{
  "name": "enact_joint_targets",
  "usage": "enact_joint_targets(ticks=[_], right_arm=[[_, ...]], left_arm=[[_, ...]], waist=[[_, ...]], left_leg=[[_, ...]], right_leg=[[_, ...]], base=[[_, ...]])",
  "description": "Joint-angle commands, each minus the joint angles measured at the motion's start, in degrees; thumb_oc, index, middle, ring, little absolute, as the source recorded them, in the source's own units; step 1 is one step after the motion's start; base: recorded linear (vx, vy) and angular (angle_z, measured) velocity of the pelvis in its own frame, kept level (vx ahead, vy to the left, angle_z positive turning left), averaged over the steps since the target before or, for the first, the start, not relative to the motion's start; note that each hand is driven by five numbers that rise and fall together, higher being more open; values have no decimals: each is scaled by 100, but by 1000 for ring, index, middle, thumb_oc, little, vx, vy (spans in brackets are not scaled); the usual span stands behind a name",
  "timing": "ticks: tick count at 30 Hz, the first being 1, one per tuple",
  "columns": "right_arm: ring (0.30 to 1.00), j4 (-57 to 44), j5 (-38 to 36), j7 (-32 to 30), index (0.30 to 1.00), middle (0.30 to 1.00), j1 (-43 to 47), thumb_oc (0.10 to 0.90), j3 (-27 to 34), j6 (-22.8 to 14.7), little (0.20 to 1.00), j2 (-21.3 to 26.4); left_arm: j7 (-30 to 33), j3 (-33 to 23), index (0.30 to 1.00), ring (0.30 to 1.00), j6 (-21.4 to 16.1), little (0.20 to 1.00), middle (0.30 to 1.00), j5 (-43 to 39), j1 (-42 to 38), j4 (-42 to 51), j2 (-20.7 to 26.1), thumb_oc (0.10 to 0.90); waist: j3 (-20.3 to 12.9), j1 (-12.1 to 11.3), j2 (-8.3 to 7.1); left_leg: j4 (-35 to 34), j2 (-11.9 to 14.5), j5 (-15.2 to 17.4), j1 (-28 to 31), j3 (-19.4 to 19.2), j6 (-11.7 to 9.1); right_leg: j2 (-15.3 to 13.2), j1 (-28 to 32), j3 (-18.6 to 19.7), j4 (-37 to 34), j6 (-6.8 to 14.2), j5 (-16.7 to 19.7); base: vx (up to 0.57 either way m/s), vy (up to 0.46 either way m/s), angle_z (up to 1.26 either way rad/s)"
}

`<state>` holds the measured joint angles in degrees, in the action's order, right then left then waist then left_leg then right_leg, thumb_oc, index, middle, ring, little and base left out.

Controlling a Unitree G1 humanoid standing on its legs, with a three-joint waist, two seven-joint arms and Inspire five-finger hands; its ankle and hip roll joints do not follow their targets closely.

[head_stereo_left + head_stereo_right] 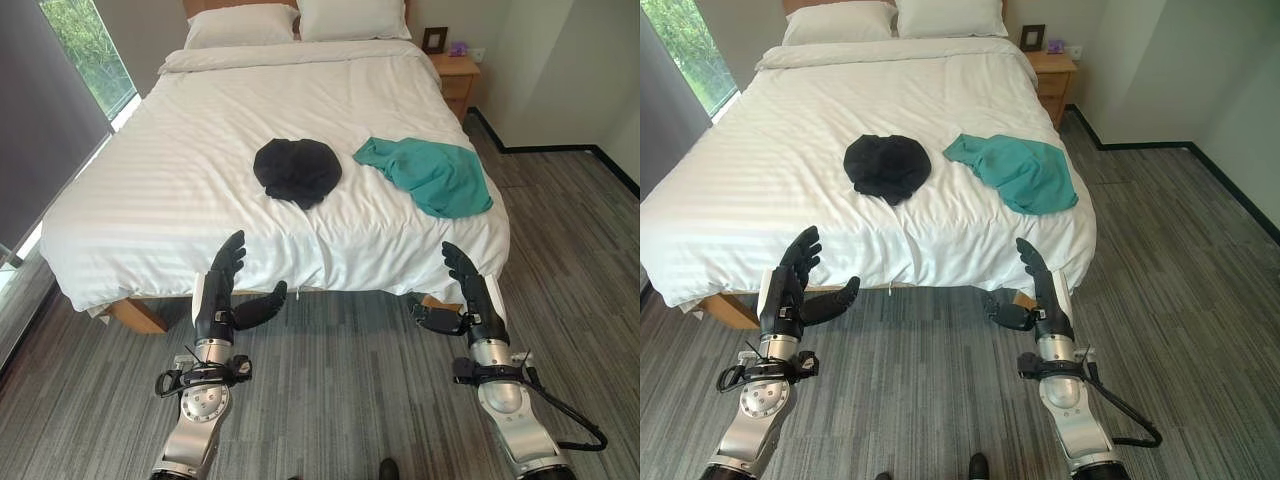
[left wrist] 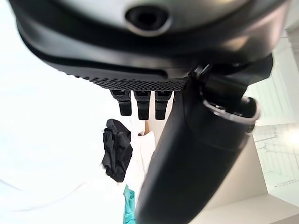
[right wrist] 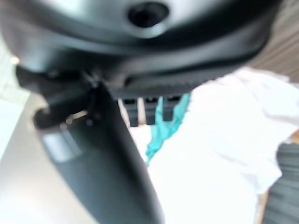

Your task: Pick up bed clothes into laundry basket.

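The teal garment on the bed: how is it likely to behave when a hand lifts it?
The teal garment lies crumpled and folded on the bed, so it is probably floppy and will drape from wherever it is pinched. It looks thin, likely light. A corner lies near the bed's edge, so pushing might slide it off.

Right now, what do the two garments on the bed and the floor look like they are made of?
Black garment: soft matte fabric, bunched into a rounded heap. Teal garment: thin cloth, probably cotton-like, lying flat with creases. Floor: grey streaked planks or carpet tile; the look leaves it open.
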<state>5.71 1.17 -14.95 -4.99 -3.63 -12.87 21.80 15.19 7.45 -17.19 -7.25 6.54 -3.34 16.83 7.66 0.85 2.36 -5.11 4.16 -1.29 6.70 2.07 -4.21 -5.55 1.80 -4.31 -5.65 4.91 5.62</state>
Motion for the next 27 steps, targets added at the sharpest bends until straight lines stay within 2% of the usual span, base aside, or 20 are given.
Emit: enact_joint_targets(ticks=[1,13,15,16,17,18,19,21,22,23,24,25,27], right_arm=[[900,-749,143,-58,900,900,110,800,449,-505,900,-165],[900,-716,164,-102,900,900,158,800,518,-355,900,-156],[900,-775,217,-136,900,900,163,800,543,-351,900,-209],[900,-804,244,-139,900,900,191,800,546,-340,900,-229],[900,-848,265,-127,900,900,229,800,533,-325,900,-246],[900,-857,327,-161,900,900,317,800,480,-321,900,-265],[900,-869,329,-129,900,900,338,800,450,-320,900,-285],[900,-925,325,-61,900,900,336,800,454,-323,900,-252],[900,-932,315,-37,900,900,321,800,453,-334,900,-229],[900,-932,313,-35,900,900,316,800,448,-335,900,-226],[900,-909,300,-102,900,900,317,800,468,-364,900,-147],[900,-870,313,-153,900,900,334,800,462,-362,900,-115],[900,-808,386,-234,900,900,372,800,444,-339,900,-42]], left_arm=[[-126,-376,900,900,-483,900,900,21,-153,537,315,800],[-311,-428,900,900,-304,900,900,-102,50,252,448,800],[-285,-448,900,900,-291,900,900,-135,20,190,474,800],[-258,-462,900,900,-297,900,900,-151,19,162,470,800],[-229,-462,900,900,-280,900,900,-144,17,137,463,800],[-159,-452,900,900,-268,900,900,-129,-18,98,462,800],[-148,-452,900,900,-258,900,900,-101,-37,89,455,800],[-184,-466,900,900,-273,900,900,-84,-26,132,440,800],[-202,-463,900,900,-277,900,900,-88,-9,162,427,800],[-204,-467,900,900,-275,900,900,-89,1,166,424,800],[-181,-410,900,900,-253,900,900,-52,-101,166,437,800],[-142,-369,900,900,-237,900,900,30,-197,131,461,800],[-53,-285,900,900,-216,900,900,176,-380,38,500,800]], waist=[[-88,3,-447],[38,18,-466],[159,48,-421],[237,68,-392],[324,104,-371],[467,102,-258],[497,90,-233],[481,141,-260],[486,217,-296],[494,234,-257],[522,404,-421],[504,504,-383],[469,634,-374]], left_leg=[[11,-123,495,19,-75,40],[11,-192,588,-86,-200,178],[11,-210,613,-121,-200,256],[11,-238,634,-119,-218,300],[11,-260,647,-98,-245,350],[15,-196,660,-57,-359,390],[12,-160,696,-18,-421,377],[11,-164,831,126,-494,327],[11,-178,898,247,-484,305],[11,-130,927,275,-470,293],[11,-245,1074,477,-328,262],[11,-168,1223,562,-215,226],[11,-85,1419,700,-9,172]], right_leg=[[-322,575,73,65,334,-664],[-352,311,251,203,424,-673],[-404,-160,281,973,512,-708],[-423,-470,311,1433,615,-599],[-434,-788,392,1934,762,-341],[-507,-1237,270,2567,874,-117],[-587,-1447,74,2621,810,-159],[-599,-1601,-270,2210,718,-296],[-470,-1665,-388,1874,641,-301],[-429,-1599,-429,1817,631,-299],[-145,-1918,-372,1180,575,-178],[49,-1926,-404,679,593,-17],[255,-2011,-299,273,619,199]], base=[[0,0,0],[16,25,-12],[-23,68,-10],[-52,94,-10],[-1,132,-18],[84,113,-28],[194,74,-38],[297,-29,-46],[237,-42,-32],[377,-92,-7],[434,-114,7],[539,-148,9],[453,-171,31]])
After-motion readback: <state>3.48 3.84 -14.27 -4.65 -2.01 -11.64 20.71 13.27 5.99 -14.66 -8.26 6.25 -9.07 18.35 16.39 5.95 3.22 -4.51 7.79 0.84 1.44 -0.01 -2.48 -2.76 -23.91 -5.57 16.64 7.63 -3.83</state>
